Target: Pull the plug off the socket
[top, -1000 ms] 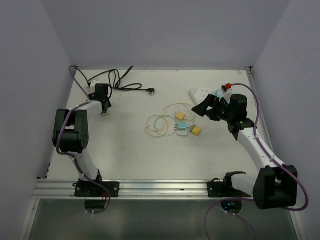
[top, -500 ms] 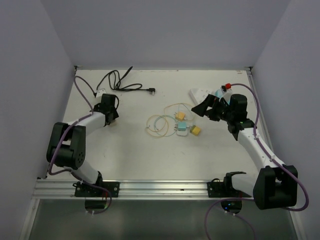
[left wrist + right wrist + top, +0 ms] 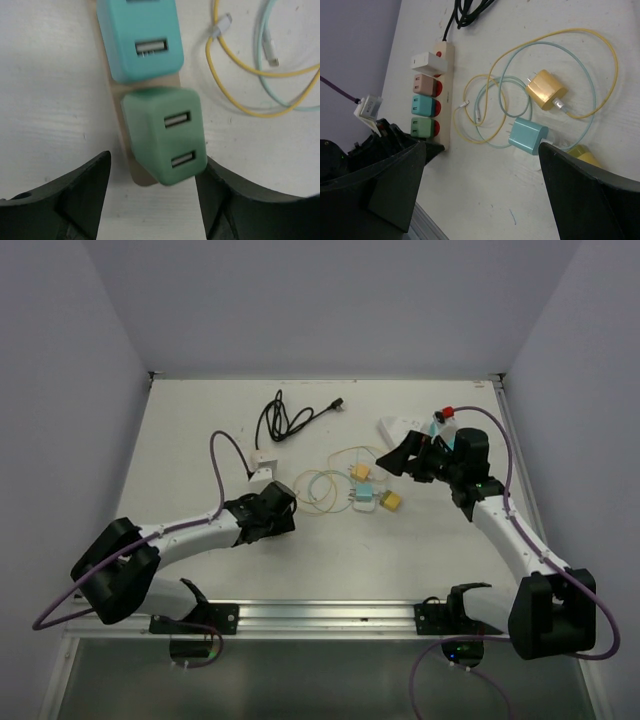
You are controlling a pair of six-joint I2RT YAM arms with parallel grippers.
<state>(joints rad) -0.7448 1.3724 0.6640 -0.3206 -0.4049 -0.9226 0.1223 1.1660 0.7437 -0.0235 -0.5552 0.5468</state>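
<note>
Sitting in socket [image 3: 119, 137]: green plug [image 3: 165, 135]

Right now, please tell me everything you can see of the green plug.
The green plug is a rounded block, apparently matte plastic, with two USB ports on its face. It sits plugged in at the end of the beige power strip, beside a teal plug. The open left gripper straddles it; whether they touch is unclear.

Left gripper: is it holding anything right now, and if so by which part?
Nothing is held. The left gripper stands open astride the green plug, which sits plugged into the strip, with a clear gap on one side.
</note>
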